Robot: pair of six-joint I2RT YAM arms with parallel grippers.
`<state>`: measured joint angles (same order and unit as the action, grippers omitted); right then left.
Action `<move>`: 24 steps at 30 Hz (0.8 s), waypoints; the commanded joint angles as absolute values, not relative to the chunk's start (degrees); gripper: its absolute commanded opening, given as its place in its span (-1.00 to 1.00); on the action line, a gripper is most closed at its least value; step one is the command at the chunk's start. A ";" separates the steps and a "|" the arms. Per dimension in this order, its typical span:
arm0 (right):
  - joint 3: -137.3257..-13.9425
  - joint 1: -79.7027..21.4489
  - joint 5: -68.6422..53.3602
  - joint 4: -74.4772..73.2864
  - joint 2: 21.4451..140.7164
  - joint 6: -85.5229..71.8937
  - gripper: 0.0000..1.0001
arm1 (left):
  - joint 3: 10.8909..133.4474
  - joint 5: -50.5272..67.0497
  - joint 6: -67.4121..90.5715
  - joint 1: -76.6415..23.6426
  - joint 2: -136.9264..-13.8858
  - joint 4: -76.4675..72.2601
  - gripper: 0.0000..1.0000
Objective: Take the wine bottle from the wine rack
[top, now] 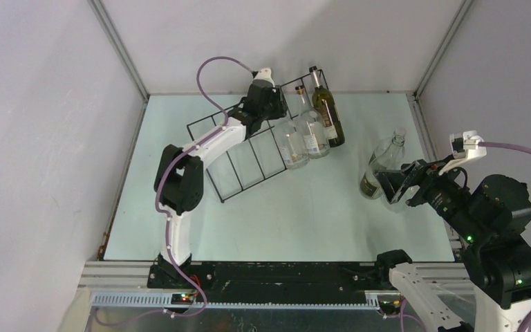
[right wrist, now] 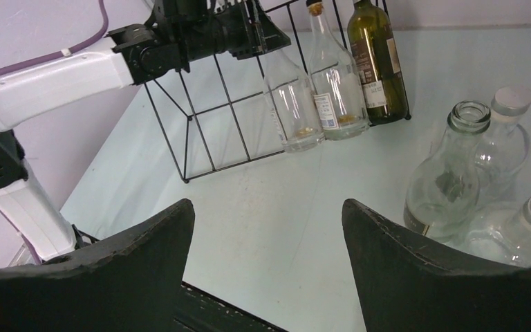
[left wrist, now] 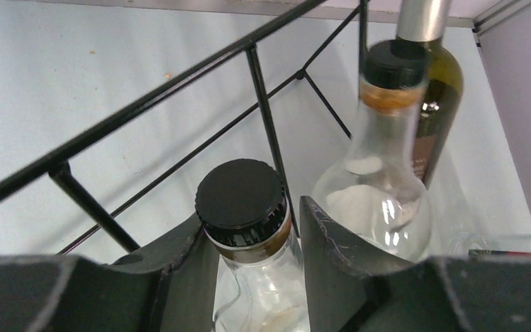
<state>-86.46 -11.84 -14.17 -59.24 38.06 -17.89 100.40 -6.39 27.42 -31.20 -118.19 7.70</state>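
The black wire wine rack (top: pixel 245 155) stands tilted at the back of the table. Its right end holds three upright bottles: a clear bottle with a black cap (top: pixel 292 144), a clear corked bottle (top: pixel 312 128) and a dark green bottle (top: pixel 330 114). My left gripper (top: pixel 268 102) is shut on the neck of the black-capped clear bottle (left wrist: pixel 240 197), with a finger on each side just under the cap, still inside the rack (left wrist: pixel 263 104). My right gripper (top: pixel 395 185) is open and empty above the table at the right; in its wrist view (right wrist: pixel 268 214) only bare table lies between the fingers.
Three clear bottles (top: pixel 386 166) stand together on the table by my right gripper; they show at the right of the right wrist view (right wrist: pixel 449 187). Grey walls enclose the table on three sides. The rack's left compartments (right wrist: pixel 200 124) hold nothing.
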 commanded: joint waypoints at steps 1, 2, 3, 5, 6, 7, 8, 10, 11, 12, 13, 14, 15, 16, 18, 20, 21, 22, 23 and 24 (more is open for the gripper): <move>-85.77 -11.98 -13.25 -58.87 37.98 -16.18 0.62 | 97.12 -6.67 21.82 -33.53 -109.78 2.77 -1.00; -85.56 -12.03 -13.38 -58.79 37.98 -16.17 0.62 | 95.93 -7.16 21.06 -33.86 -108.52 2.03 -1.00; -85.18 -11.99 -13.41 -58.58 37.90 -16.22 0.62 | 95.30 -8.14 20.32 -34.66 -107.18 1.63 -1.00; -84.57 -12.02 -13.50 -58.35 37.77 -16.41 0.62 | 93.41 -9.59 19.30 -35.88 -105.29 0.62 -1.00; -84.34 -12.03 -13.53 -58.27 37.74 -16.42 0.62 | 91.95 -10.39 19.01 -36.18 -104.67 0.38 -1.00; -83.91 -12.04 -13.53 -58.12 37.67 -16.43 0.62 | 91.42 -10.78 18.29 -36.97 -103.56 -0.60 -1.00; -83.79 -12.04 -13.53 -57.99 37.64 -16.52 0.62 | 90.31 -11.66 17.98 -37.38 -103.02 -1.69 -1.00; -83.27 -12.03 -13.54 -57.74 37.59 -16.59 0.62 | 88.60 -12.87 16.96 -38.53 -101.67 -2.62 -1.00; -83.00 -11.99 -13.54 -57.66 37.60 -16.67 0.62 | 87.34 -13.29 16.35 -39.25 -100.78 -2.89 -1.00; -82.80 -12.02 -13.60 -57.48 37.61 -16.69 0.62 | 86.83 -14.00 16.04 -39.67 -100.40 -3.43 -1.00; -82.71 -12.04 -13.61 -57.44 37.62 -16.74 0.62 | 85.76 -14.30 15.41 -40.39 -99.61 -3.80 -1.00; -82.49 -11.99 -13.69 -57.36 37.62 -16.81 0.62 | 85.29 -14.74 15.18 -41.12 -98.84 -3.97 -1.00; -82.38 -11.96 -13.70 -57.29 37.62 -16.81 0.62 | 84.43 -14.93 14.85 -41.48 -98.42 -4.27 -1.00; -82.07 -11.98 -13.71 -57.19 37.57 -16.84 0.62 | 83.96 -15.25 14.46 -42.21 -97.66 -4.46 -1.00; -81.45 -12.00 -13.63 -56.98 37.47 -16.82 0.62 | 82.58 -15.87 13.67 -43.38 -96.25 -5.04 -1.00; -80.70 -12.02 -13.46 -56.76 37.37 -16.79 0.62 | 81.41 -16.95 12.54 -44.80 -94.86 -5.55 -1.00; -80.43 -11.98 -13.45 -56.49 37.32 -16.74 0.62 | 80.60 -17.86 12.07 -45.38 -94.41 -5.94 -1.00; -79.72 -12.01 -13.45 -56.32 37.23 -16.62 0.62 | 80.20 -18.47 10.82 -46.41 -93.50 -6.26 -1.00; -79.41 -11.98 -13.38 -55.94 37.15 -16.57 0.62 | 79.36 -19.58 9.94 -46.98 -93.07 -6.91 -1.00; -78.85 -12.03 -13.37 -55.87 37.12 -16.38 0.62 | 79.05 -20.20 8.15 -48.02 -92.44 -7.10 -1.00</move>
